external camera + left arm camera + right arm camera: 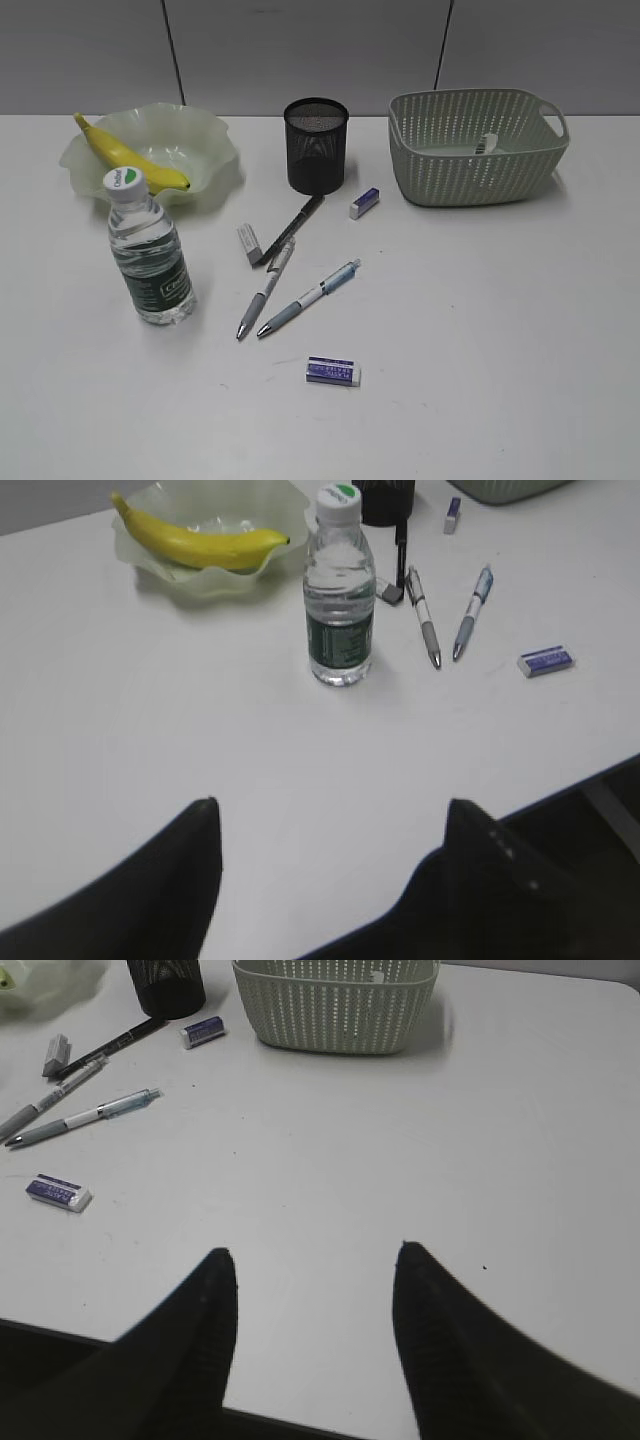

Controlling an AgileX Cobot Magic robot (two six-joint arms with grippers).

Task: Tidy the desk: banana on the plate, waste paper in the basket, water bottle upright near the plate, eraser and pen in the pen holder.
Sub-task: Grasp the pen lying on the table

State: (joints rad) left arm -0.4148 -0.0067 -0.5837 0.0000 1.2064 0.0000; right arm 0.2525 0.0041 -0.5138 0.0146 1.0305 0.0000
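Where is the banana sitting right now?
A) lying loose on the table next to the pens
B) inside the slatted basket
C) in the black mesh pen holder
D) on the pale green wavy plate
D: the banana lies across the pale green wavy plate at the back left, behind the upright water bottle.

Yellow banana (130, 158), pale green plate (205, 170), black mesh pen holder (316, 146), grey-green perforated basket (476, 147).

Banana (130, 157) on the plate (205, 135), bottle (149, 250) upright before it, pens (290, 285) between bottle and basket (475, 150).
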